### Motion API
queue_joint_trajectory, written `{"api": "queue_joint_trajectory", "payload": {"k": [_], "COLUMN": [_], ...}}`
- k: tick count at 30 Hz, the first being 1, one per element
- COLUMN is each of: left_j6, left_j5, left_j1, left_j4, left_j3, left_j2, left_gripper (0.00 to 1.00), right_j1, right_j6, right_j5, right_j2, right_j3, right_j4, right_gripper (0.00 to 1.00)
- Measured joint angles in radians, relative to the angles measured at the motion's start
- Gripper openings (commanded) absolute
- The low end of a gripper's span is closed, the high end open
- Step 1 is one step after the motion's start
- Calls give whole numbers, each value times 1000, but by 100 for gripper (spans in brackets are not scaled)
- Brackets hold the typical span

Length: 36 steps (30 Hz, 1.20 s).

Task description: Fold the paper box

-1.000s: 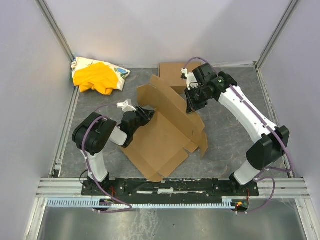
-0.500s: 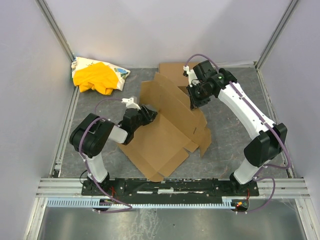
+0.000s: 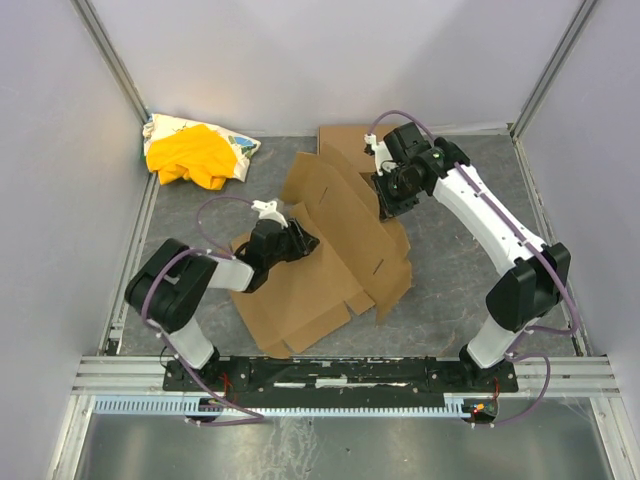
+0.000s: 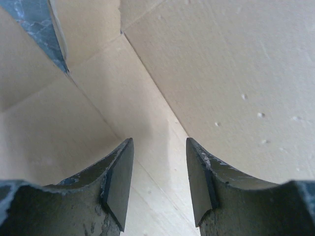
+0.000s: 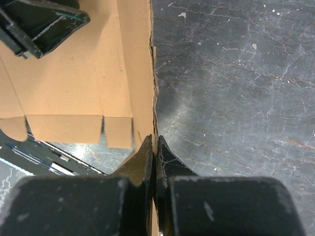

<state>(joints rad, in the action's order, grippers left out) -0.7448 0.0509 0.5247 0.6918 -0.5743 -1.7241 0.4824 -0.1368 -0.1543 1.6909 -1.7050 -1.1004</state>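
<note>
As seen from above, paper box [image 3: 320, 280]: half-folded on the tabletop [image 3: 450, 280], between left hand [image 3: 305, 240] and right hand [image 3: 384, 212].
Left wrist: fingers apart, empty; cardboard just ahead.
Right wrist: hand clamped on box edge.

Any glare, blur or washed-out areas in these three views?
Top external: even, soft light, only faint shadows under the arms, everything sharp. Left wrist: the camera is so close to the paper box that the cardboard looks pale and washed out, with soft texture. Right wrist: a dull sheen on the table, the cardboard edge is crisp, and the near foreground is blurred.
</note>
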Motion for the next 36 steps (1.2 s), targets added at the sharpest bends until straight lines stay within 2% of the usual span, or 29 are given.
{"api": "queue_joint_trajectory", "payload": {"k": [5, 13, 18, 24, 26, 31, 33, 36], "left_j6": [2, 14, 20, 92, 131, 259, 307, 385], "left_j5": [-25, -89, -170, -247, -270, -309, -304, -275], "left_j1": [6, 6, 6, 6, 6, 6, 6, 7], "left_j4": [-121, -220, -292, -350, -366, -402, -398, -390], "left_j3": [40, 112, 181, 175, 132, -37, -89, -146], "left_j2": [190, 668, 832, 857, 827, 719, 688, 661], "left_gripper": [59, 60, 61, 69, 71, 74, 75, 75], "right_j1": [2, 2, 6, 14, 16, 21, 21, 22], "right_j6": [-5, -1, 36, 140, 222, 378, 441, 505], "right_j5": [0, 42, 134, 185, 181, 125, 94, 67], "right_j2": [0, -8, -35, -145, -259, -450, -500, -491], "right_j3": [18, 38, 55, 164, 273, 416, 421, 391], "right_j4": [9, 24, 24, 84, 140, 232, 236, 237], "right_gripper": [2, 2, 2, 2, 2, 2, 2, 2]}}
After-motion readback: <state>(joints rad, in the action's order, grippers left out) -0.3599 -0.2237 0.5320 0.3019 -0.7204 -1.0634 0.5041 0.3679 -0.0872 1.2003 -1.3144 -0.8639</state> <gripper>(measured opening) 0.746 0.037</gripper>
